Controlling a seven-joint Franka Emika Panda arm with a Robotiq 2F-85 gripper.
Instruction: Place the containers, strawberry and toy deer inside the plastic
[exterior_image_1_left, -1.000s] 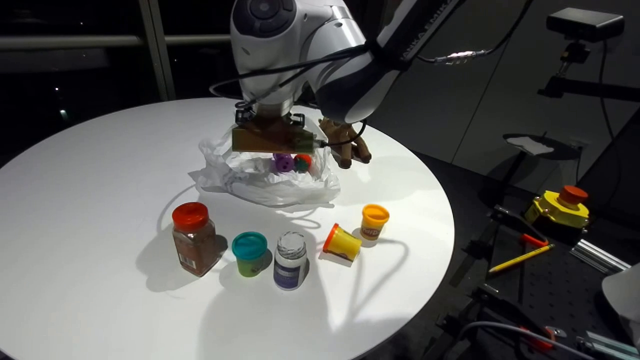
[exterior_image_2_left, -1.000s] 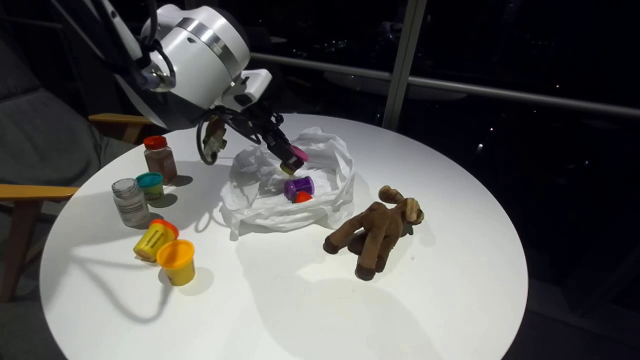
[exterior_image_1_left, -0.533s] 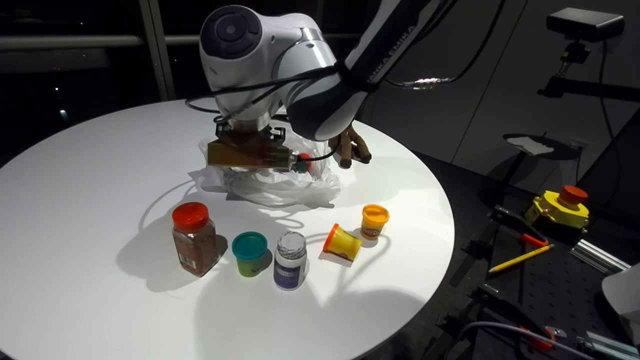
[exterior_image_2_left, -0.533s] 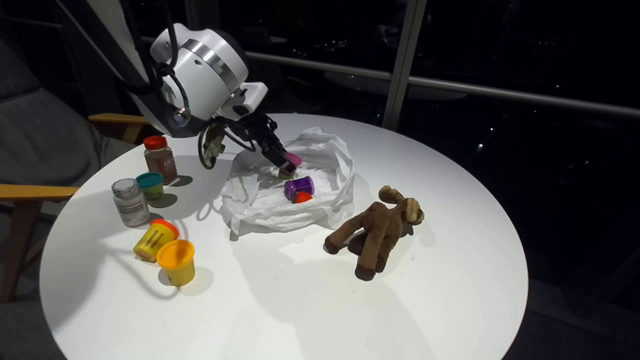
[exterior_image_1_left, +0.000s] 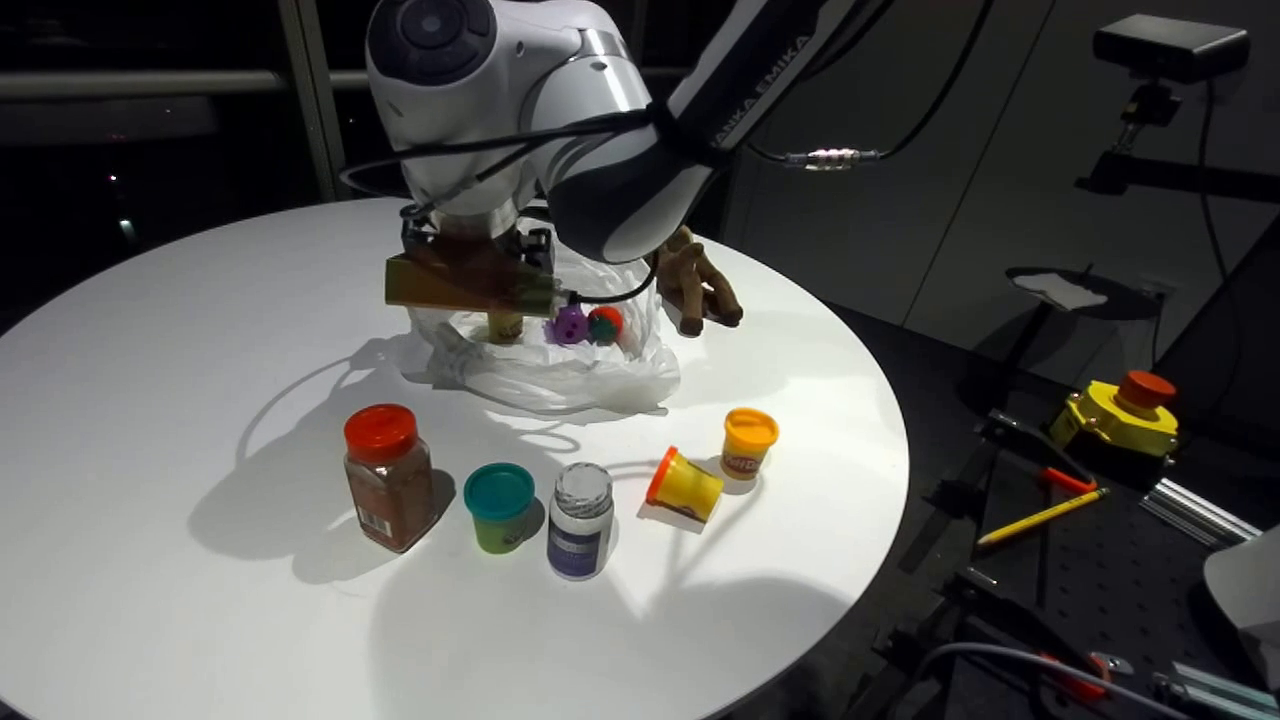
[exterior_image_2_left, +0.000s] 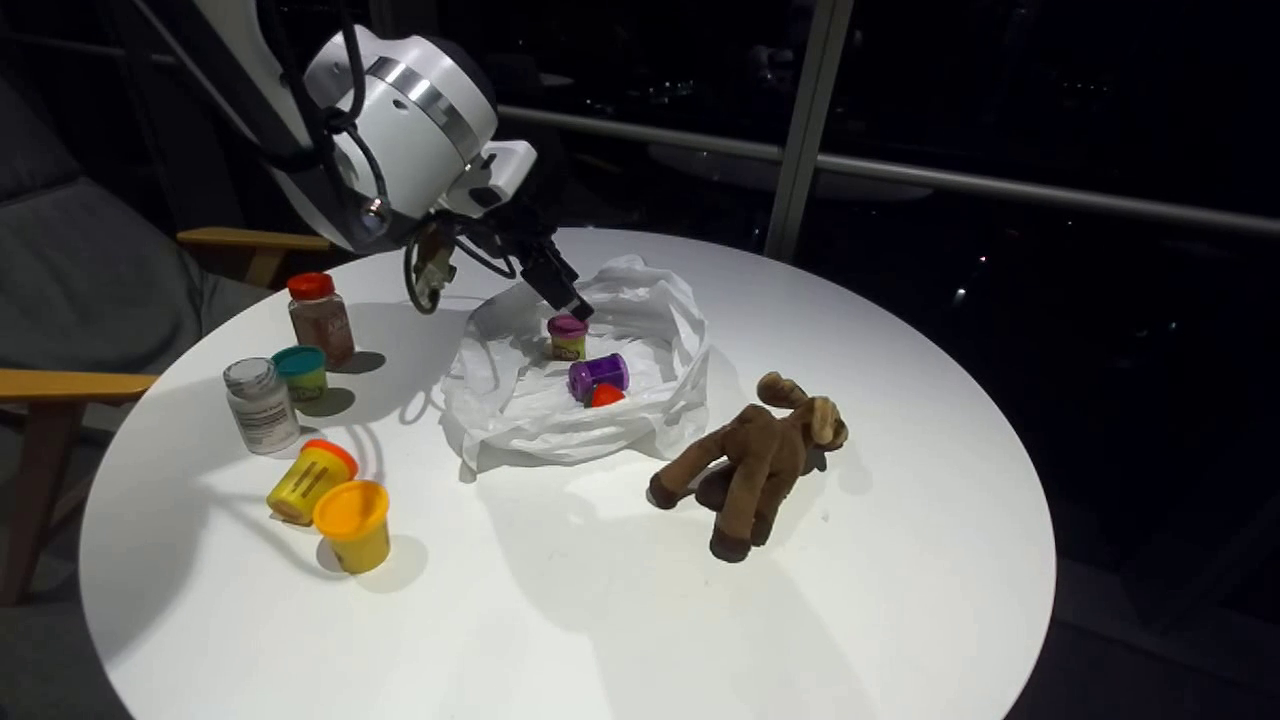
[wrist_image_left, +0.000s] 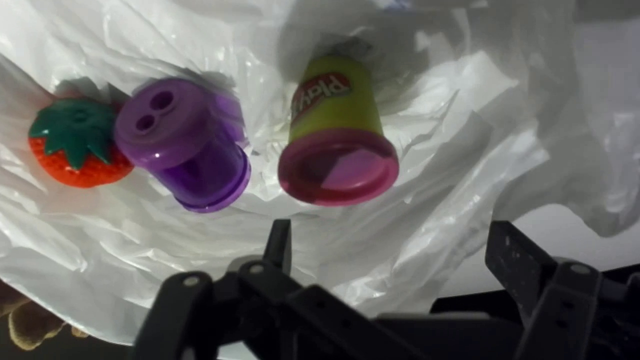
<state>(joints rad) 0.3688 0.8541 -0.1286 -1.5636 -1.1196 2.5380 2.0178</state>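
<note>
My gripper (wrist_image_left: 390, 225) stands open above the plastic (exterior_image_2_left: 560, 440), nothing between its fingers. Inside that bag a pink-lidded yellow container (exterior_image_2_left: 568, 342) is upright, just beneath the fingertips. Beside it lie a purple container (wrist_image_left: 200, 150) and the strawberry (wrist_image_left: 80, 155), touching or nearly so. On the table outside the bag are a red-lidded jar (exterior_image_1_left: 390, 490), a teal-lidded cup (exterior_image_1_left: 498, 510), a white bottle (exterior_image_1_left: 580, 530), a yellow container (exterior_image_1_left: 688, 488) tipped on its side and an orange-lidded one (exterior_image_1_left: 748, 445). The toy deer (exterior_image_2_left: 755, 450) rests beside the bag, partly behind the arm in an exterior view.
All of this is on a round white table (exterior_image_2_left: 620, 620). A chair with wooden armrests (exterior_image_2_left: 75, 383) stands by its edge. A side bench with a yellow-and-red button box (exterior_image_1_left: 1120, 415) is off the table. The arm's cable hangs in a loop near the bag.
The pink-lidded container, earlier in my gripper, has gone down into the bag and been let go. The jaws have opened, and the gripper has risen slightly above it.
</note>
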